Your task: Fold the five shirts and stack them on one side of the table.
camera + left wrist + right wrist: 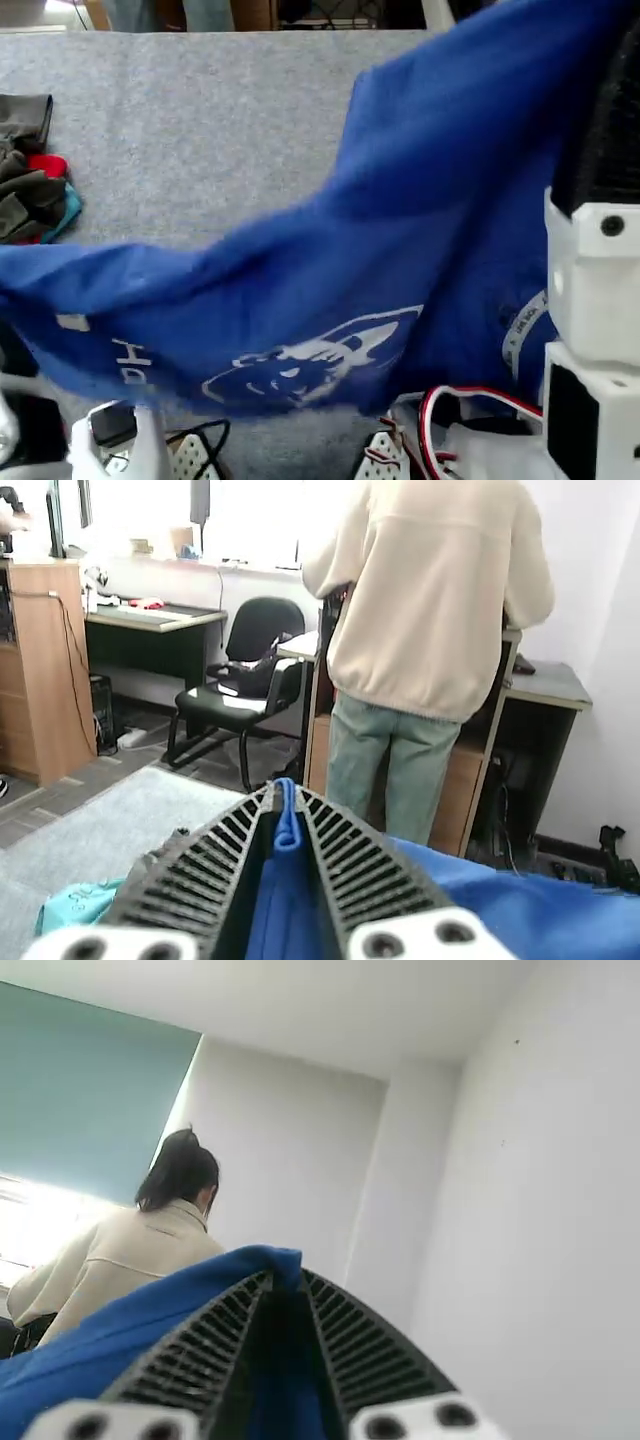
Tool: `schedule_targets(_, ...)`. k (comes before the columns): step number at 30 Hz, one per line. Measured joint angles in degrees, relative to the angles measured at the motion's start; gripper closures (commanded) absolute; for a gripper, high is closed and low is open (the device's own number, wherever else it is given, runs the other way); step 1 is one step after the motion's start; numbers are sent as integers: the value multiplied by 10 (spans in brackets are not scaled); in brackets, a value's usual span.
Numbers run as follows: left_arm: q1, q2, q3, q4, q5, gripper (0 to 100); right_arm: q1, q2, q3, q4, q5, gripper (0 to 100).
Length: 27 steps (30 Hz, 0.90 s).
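So the left gripper [285,792] is clamped down tight in its own wrist view, ribbed jaws squeezed together with just a thin fold of the blue shirt [520,910] poking up between the tips. The rest of that shirt runs off below and to the side of the jaws. A bit of teal cloth [72,908] sits on the grey table [120,820] just beside the shirt's edge.

Right wrist view, same deal: the right gripper [287,1282] is pinched closed on the shirt too. A blue hem is bunched over the tips and fabric drops away from them.

From the high view, the blue shirt is stretched wide and held up off the table. It's raised toward one end and sags toward the other, with the white print along the lower edge. Next to the raised end there's an arm [592,300], white and black, right up against the fabric. Past the low end, a pile of clothes [30,190] in dark olive, red and teal lies on the table, apart from the shirt.
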State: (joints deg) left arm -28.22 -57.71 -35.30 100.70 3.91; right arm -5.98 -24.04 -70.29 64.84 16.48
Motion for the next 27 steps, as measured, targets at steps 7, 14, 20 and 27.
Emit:
schedule_targets(7,0,-44,70,-12,-4,972,0,-10,-5,2,0,984)
schedule_targets(14,0,-50,67,-48,-30,972,0,-10,-1,32,0,984)
schedule_targets(20,0,-50,4,-10,-32,972,0,-10,-3,49,0,984)
schedule_targets(27,-32,-52,-9,-3,-32,972,0,-34,-8,89,0,984)
